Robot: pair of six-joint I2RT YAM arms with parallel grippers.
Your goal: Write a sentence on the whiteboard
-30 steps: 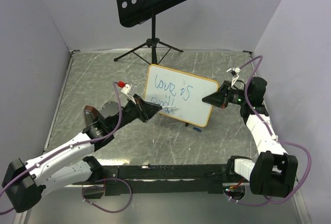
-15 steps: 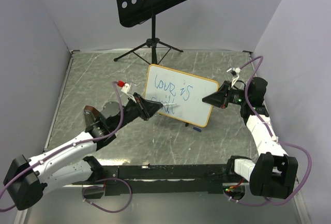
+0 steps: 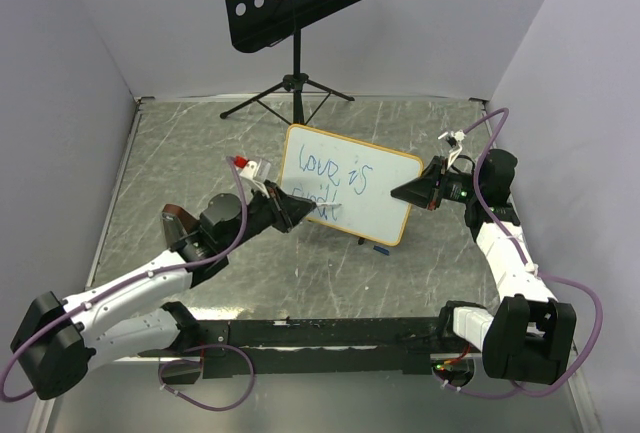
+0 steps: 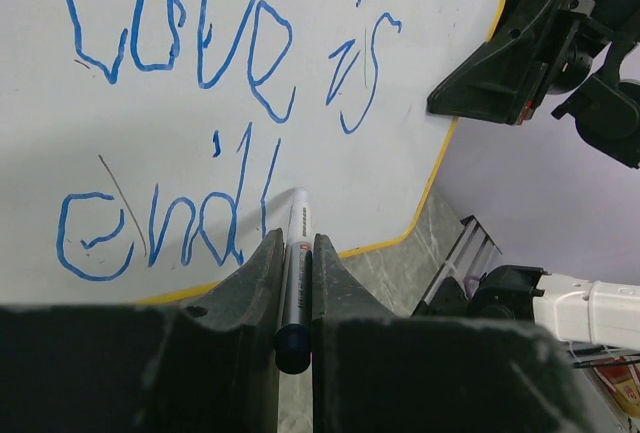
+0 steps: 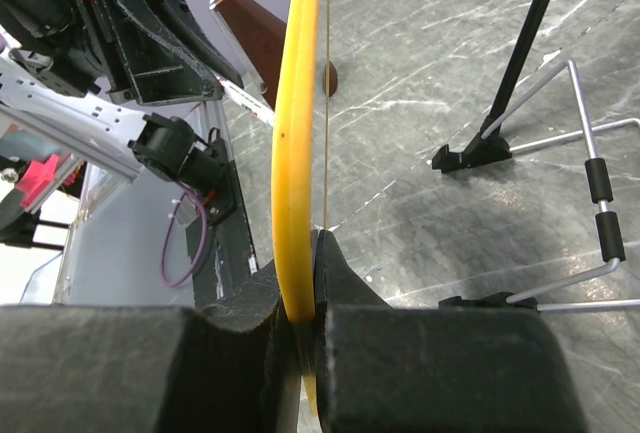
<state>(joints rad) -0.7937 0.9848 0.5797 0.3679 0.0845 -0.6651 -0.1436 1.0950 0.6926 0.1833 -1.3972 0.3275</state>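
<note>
On the table [image 3: 170, 153], tilted upright, the whiteboard [image 3: 350, 198], right edge pinched tight by the right gripper [image 5: 300, 288]. Left gripper [image 4: 292, 248] clamped on a marker [image 4: 297, 215], tip at the board just after "endl". Barrel mostly visible in the grip. From above, lower line of the sentence [image 4: 215, 63] half covered.

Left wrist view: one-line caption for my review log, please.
Left gripper holds a marker at the whiteboard, the blue sentence reading "love is" with a second line begun.
</note>
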